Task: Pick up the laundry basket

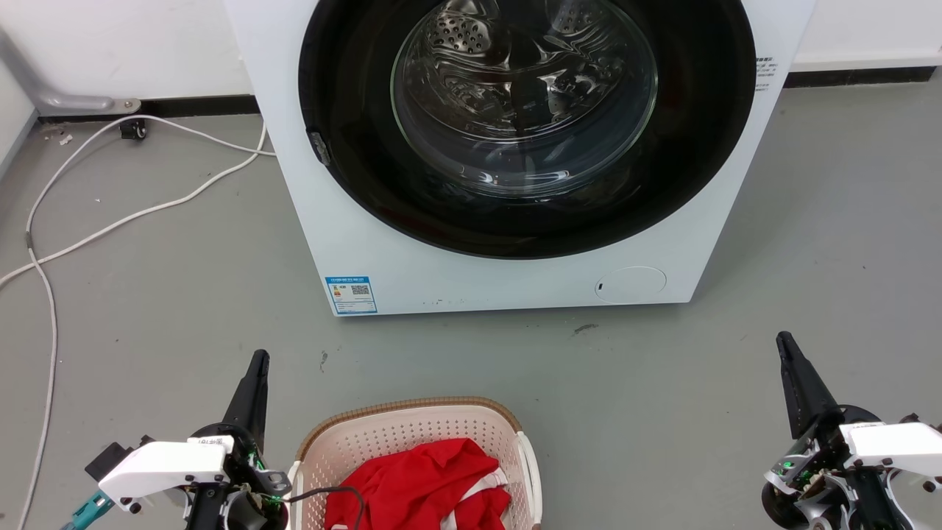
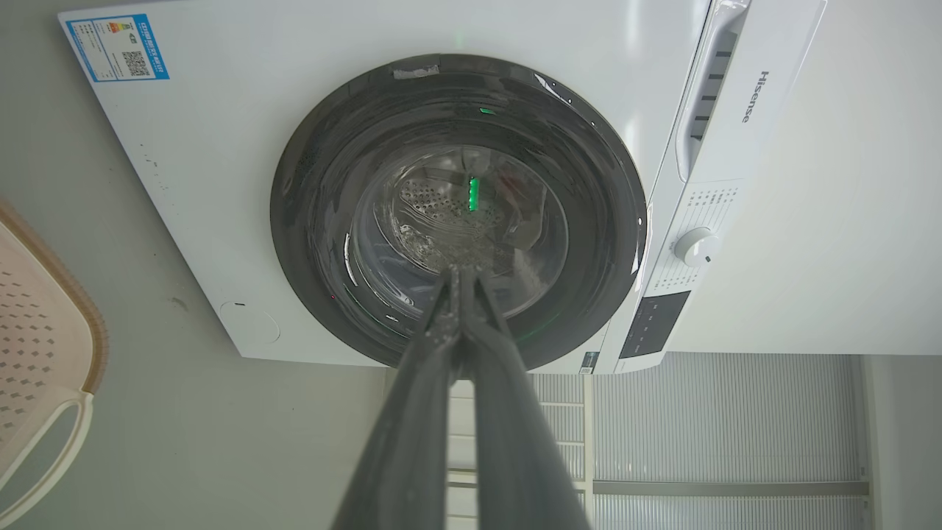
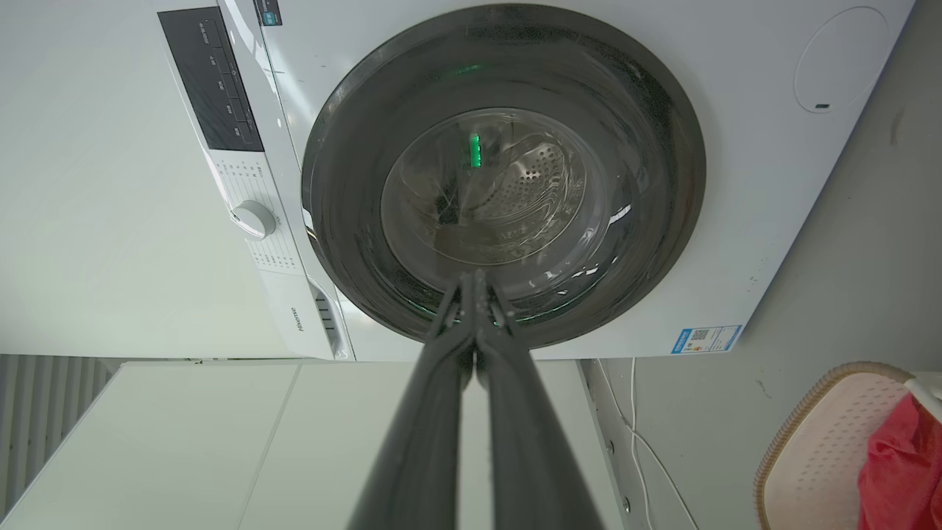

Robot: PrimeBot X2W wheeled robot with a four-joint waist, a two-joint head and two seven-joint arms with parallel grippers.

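The laundry basket (image 1: 412,427), cream with perforated walls, a brown woven-look rim and white side handles, stands on the grey floor at the bottom centre of the head view, holding a red garment (image 1: 423,482). Its corner shows as the basket (image 2: 37,324) in the left wrist view and the basket (image 3: 824,442) in the right wrist view. My left gripper (image 1: 257,358) hovers just left of the basket, fingers pressed together and empty, tips touching in its own view (image 2: 460,271). My right gripper (image 1: 784,338) sits far to the basket's right, also shut and empty (image 3: 472,276).
A white front-loading washing machine (image 1: 383,243) with a dark round door stands straight ahead, beyond the basket. White cables (image 1: 110,221) trail across the floor at left. Bare grey floor lies between the basket and the machine.
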